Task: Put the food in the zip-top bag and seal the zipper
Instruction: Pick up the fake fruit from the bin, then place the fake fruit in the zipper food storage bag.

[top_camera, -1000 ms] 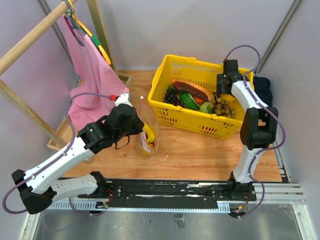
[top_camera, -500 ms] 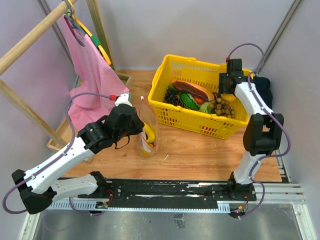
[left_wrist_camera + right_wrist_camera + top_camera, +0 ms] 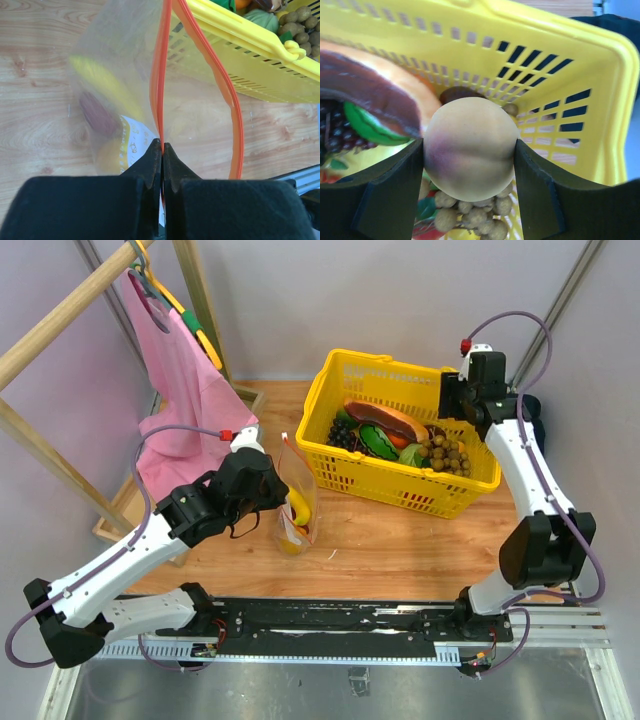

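The right end effector [image 3: 458,405], closed on the peach [image 3: 470,150] above the basket [image 3: 395,490], has the bag [image 3: 298,505] standing on the worktop [image 3: 400,550] well to its left, where the left end effector [image 3: 161,150] pinches the zipper [image 3: 158,85], mouth open upward.

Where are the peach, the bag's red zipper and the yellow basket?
peach [image 3: 470,147], right wrist view, middle of its rounded face.
zipper [image 3: 156,90], left wrist view, midway along the left strip.
yellow basket [image 3: 395,488], top view, its near wall.
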`<action>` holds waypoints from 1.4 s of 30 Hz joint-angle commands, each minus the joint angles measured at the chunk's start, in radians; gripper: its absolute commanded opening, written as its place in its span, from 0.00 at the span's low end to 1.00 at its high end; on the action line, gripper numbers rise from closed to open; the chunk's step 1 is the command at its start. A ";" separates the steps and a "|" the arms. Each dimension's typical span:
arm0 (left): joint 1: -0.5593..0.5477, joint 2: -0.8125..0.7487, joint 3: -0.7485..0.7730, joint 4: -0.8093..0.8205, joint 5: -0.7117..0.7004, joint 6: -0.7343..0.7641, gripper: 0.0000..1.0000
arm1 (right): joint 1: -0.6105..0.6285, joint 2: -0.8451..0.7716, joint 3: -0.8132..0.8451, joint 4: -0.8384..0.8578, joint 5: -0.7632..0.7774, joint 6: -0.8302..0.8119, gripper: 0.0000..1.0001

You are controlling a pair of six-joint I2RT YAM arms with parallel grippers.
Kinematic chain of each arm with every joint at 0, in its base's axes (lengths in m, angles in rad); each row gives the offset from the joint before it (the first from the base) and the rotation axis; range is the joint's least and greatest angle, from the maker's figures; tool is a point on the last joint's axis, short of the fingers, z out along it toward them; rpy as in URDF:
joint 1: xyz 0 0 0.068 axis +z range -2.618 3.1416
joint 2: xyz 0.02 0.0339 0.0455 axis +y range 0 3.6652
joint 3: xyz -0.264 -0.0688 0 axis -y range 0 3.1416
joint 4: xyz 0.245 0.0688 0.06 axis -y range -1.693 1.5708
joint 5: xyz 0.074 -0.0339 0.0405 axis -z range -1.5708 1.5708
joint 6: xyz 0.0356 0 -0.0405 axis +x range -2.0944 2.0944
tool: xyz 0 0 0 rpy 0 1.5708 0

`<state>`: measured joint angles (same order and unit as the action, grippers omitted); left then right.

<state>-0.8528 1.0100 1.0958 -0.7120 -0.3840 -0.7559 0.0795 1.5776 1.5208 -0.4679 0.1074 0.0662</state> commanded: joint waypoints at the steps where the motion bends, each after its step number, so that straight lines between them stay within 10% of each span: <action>1: 0.006 0.001 0.030 0.020 -0.002 0.005 0.01 | 0.047 -0.095 -0.046 0.045 -0.101 0.016 0.09; 19: 0.006 0.001 0.038 0.029 -0.010 -0.005 0.00 | 0.303 -0.347 -0.134 0.201 -0.505 0.070 0.06; 42: 0.006 0.003 0.047 0.035 -0.004 -0.016 0.00 | 0.677 -0.259 -0.257 0.486 -0.727 0.163 0.06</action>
<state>-0.8528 1.0138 1.1023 -0.7048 -0.3828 -0.7658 0.7216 1.2800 1.2713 -0.0216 -0.6006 0.2291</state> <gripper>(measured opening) 0.015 0.640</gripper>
